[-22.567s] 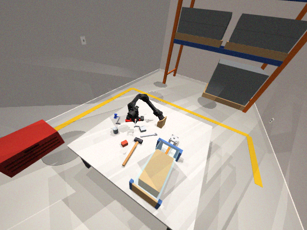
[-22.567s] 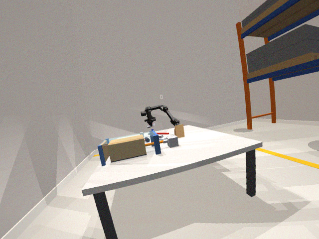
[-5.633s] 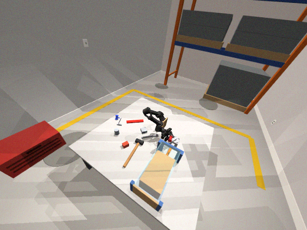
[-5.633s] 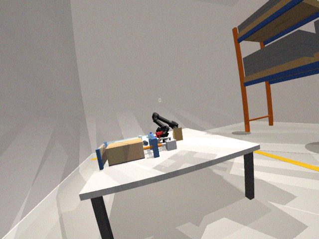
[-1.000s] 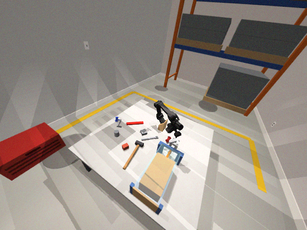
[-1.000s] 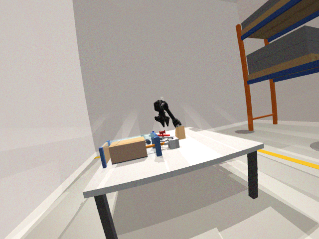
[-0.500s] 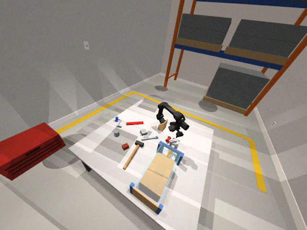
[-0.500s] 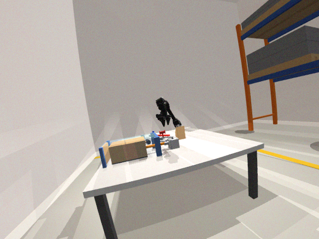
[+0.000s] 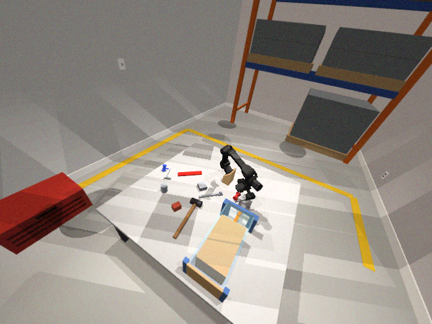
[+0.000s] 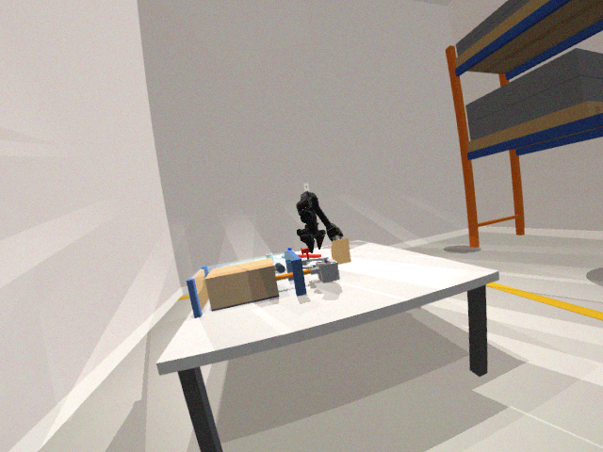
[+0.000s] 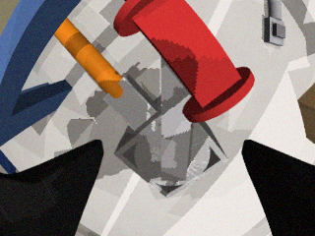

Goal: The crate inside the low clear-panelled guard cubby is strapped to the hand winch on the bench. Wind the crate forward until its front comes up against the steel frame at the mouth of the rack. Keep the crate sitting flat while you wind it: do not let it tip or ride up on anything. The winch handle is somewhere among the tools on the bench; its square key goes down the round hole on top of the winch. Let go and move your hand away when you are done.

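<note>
The tan crate [image 9: 223, 240] [image 10: 243, 286] sits flat in the guard cubby, with a gap between its front and the blue frame [image 9: 252, 226] [image 10: 301, 277] [image 11: 25, 74]. An orange strap [image 9: 237, 216] [image 10: 292, 275] [image 11: 86, 51] runs to the grey winch [image 9: 245, 204] [image 10: 328, 271] [image 11: 143, 157]. The crank handle's red grip [image 9: 237, 196] [image 10: 304, 252] [image 11: 197, 59] stands beside the winch, its grey arm reaching over the winch top. How deep its key sits is hidden. My gripper [image 9: 244, 194] [image 10: 316, 250] [image 11: 175, 147] is open and empty above the winch.
A tan board [image 9: 229, 176] [image 10: 340, 250] stands by the arm's base. A hammer [image 9: 184, 220], a wrench [image 9: 210, 194], a red bar [image 9: 189, 173], a grey block [image 9: 201, 185], a red block [image 9: 176, 206], a grey can [image 9: 163, 188] and a blue-gripped handle [image 9: 165, 168] lie on the bench.
</note>
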